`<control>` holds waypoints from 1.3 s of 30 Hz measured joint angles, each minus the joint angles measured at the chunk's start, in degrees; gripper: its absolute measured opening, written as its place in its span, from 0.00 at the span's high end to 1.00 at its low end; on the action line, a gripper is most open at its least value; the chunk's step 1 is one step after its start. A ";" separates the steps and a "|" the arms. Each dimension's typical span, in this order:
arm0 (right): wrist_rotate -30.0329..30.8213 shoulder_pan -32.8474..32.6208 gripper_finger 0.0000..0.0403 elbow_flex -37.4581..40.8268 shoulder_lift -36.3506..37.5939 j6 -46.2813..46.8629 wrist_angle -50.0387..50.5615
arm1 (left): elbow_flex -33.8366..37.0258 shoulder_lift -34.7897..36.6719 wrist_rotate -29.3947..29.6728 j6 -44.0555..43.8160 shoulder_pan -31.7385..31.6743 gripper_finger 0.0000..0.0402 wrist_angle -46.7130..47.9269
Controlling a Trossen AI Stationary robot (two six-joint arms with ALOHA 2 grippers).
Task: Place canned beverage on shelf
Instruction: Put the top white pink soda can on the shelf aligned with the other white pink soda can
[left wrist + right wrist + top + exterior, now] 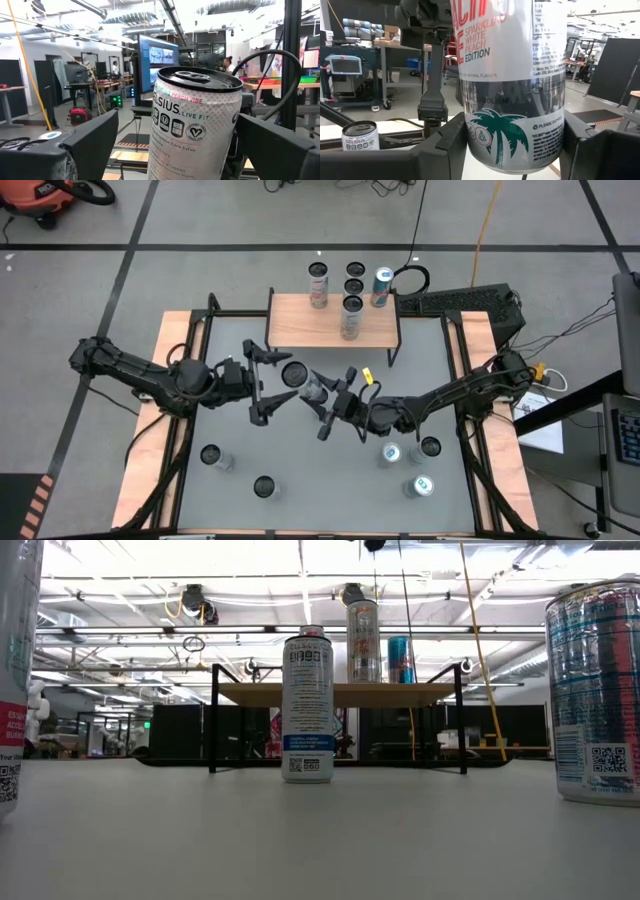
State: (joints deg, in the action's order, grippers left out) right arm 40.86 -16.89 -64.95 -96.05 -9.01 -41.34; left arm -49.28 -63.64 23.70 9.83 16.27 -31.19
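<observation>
A: What does the right end effector (322, 392) have?
B: Its fingers pinch a silver Celsius can (314, 391), roughly upright, above the middle of the counter (430, 360).

A: And the left end effector (268, 383)?
B: Spread wide, just beside that can, a finger either side of it in its wrist view, not pressing.

A: The surface?
B: Grey counter with wooden side edges. The shelf (300, 330) stands at the far edge with several upright cans (351, 318) on it; loose cans stand near the near edge. Behind, an open workshop with desks and monitors.
</observation>
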 joint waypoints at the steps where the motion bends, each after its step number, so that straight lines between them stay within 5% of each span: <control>1: -0.17 0.10 0.59 0.00 0.00 0.23 0.00 | 0.00 -0.14 0.11 -0.02 0.00 0.03 -0.27; 28: -0.15 1.54 0.59 -0.02 0.05 1.05 1.33 | 0.00 -2.36 1.01 3.39 -0.26 0.37 -3.88; 39: -0.12 1.54 0.54 -0.02 0.07 1.19 2.63 | 0.00 -2.32 0.92 2.97 -0.22 0.39 -2.29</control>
State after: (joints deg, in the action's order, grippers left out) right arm 40.74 -15.35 -64.97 -95.98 -7.82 -38.72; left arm -49.28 -65.95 24.62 12.80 16.05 -33.48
